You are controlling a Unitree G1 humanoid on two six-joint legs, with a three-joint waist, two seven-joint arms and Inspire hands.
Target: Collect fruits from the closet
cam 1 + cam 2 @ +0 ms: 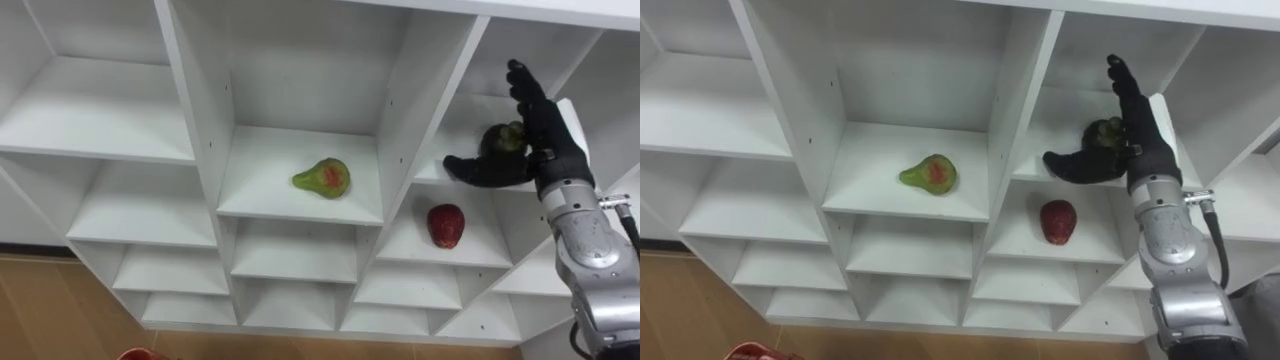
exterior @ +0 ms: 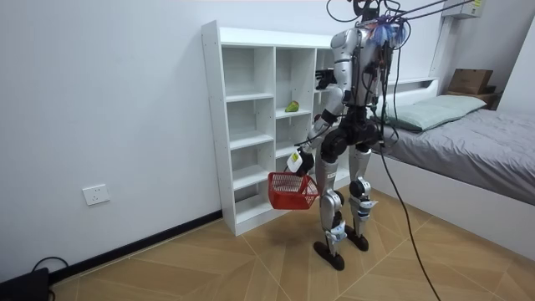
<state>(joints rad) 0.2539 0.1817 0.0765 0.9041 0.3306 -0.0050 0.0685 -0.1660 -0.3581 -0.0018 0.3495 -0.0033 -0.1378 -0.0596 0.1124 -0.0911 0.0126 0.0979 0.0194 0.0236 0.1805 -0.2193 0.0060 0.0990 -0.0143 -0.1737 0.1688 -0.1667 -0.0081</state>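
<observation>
White closet (image 1: 200, 120) with open compartments, stood on a wooden floor (image 2: 251, 267).

A green pear (image 1: 323, 178) with a red patch is laid on its side on a shelf of the middle column. In the column to its right, a dark green fruit (image 1: 503, 138) is seen on one shelf, and a red fruit (image 1: 446, 225) is set on the shelf just below.

light: bright, even | shadows: soft, beneath closet (image 1: 300, 60) shelves
</observation>
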